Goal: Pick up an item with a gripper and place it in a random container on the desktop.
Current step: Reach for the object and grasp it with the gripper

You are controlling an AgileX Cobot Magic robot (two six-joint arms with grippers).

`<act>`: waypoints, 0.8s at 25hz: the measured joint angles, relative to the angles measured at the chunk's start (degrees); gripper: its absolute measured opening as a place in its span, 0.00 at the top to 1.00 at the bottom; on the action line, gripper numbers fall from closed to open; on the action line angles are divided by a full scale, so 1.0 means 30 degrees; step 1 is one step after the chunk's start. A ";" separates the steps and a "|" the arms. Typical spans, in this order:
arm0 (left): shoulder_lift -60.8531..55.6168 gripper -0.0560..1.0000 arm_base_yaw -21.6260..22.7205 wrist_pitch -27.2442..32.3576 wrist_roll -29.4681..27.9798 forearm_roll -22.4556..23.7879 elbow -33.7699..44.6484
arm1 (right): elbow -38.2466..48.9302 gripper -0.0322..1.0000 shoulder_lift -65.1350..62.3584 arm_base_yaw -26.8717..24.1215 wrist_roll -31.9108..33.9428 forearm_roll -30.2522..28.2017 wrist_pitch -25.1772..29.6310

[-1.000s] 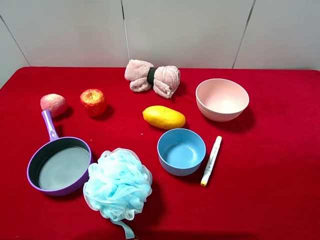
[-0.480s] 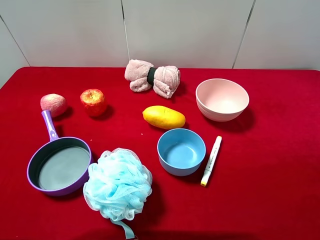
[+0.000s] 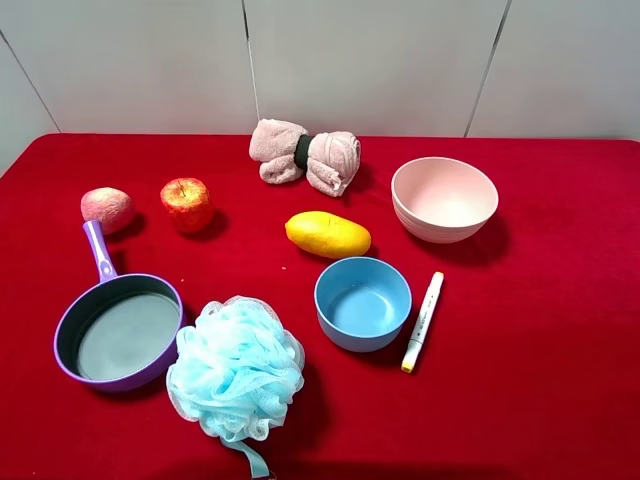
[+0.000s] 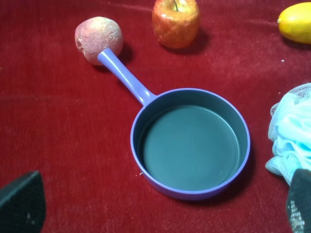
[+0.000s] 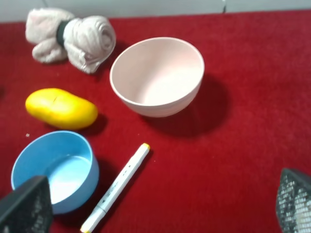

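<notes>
1. Mango lies mid-table on the red desktop. It is just behind the blue bowl, and the pink bowl sits to its right, apart.
2. Its long axis runs roughly across the table, slightly tilted.
3. Left gripper: fingers spread wide, nothing held. It faces the purple pan, and the mango only clips that view's edge.
4. Right gripper: also spread and empty. The whole mango and the pink bowl lie ahead of it, so this is likely the nearer arm for the pick.
5. Neither arm shows in the high view.
</notes>
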 joint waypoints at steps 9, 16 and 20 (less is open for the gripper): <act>0.0000 0.01 0.0000 0.0000 0.0000 0.0000 0.0000 | -0.2222 0.30 0.5325 0.0000 -0.2822 0.1379 -0.0382; 0.0000 0.01 0.0000 0.0000 0.0000 0.0000 0.0000 | -0.3718 0.30 0.8351 0.1223 -0.3987 0.1631 -0.0782; 0.0000 0.01 0.0000 0.0000 0.0000 0.0000 0.0000 | -0.4942 0.30 1.0296 0.2793 -0.4045 0.0922 -0.0956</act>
